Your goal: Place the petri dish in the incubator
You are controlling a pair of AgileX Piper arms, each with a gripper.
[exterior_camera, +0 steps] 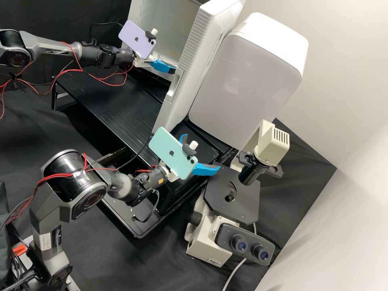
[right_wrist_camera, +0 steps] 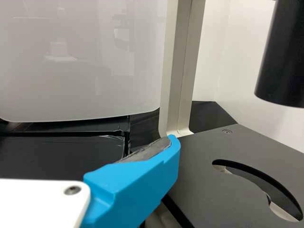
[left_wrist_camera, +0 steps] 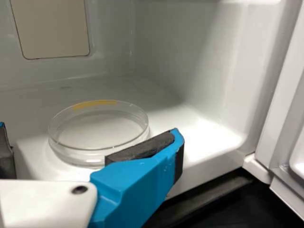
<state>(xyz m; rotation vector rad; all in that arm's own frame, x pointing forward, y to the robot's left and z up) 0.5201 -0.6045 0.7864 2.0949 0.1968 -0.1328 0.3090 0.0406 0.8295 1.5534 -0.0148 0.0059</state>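
Fingers on your left gripper (exterior_camera: pixel 163 66) stand wide apart at the incubator's (exterior_camera: pixel 169 18) open mouth; the petri dish (left_wrist_camera: pixel 98 130) sits on the incubator floor just beyond them. Your right gripper (exterior_camera: pixel 207 167), also spread wide and empty, hangs by the lower corner of the incubator door (exterior_camera: pixel 198 52).

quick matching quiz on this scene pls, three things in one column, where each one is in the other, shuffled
1 petri dish
2 left tool
3 right tool

a beside the microscope stage
b lying on the incubator floor
c just in front of the dish, open

Pairs: 1-b, 2-c, 3-a
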